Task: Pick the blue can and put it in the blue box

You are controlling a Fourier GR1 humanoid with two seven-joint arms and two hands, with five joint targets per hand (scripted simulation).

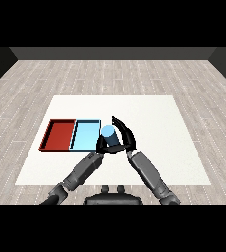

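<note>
The light blue can is held tilted at the right edge of the light blue tray, its top facing me. My right hand is curled round the can from the right, with fingers reaching up behind it and the thumb under its front. My left hand sits close against the can's lower left, over the tray's near right corner, with fingers round the can's lower part. The can's base is hidden by both hands.
A red tray lies directly left of the blue one, sharing a wall. Both trays sit on the left half of the white table. Grey plank floor surrounds the table.
</note>
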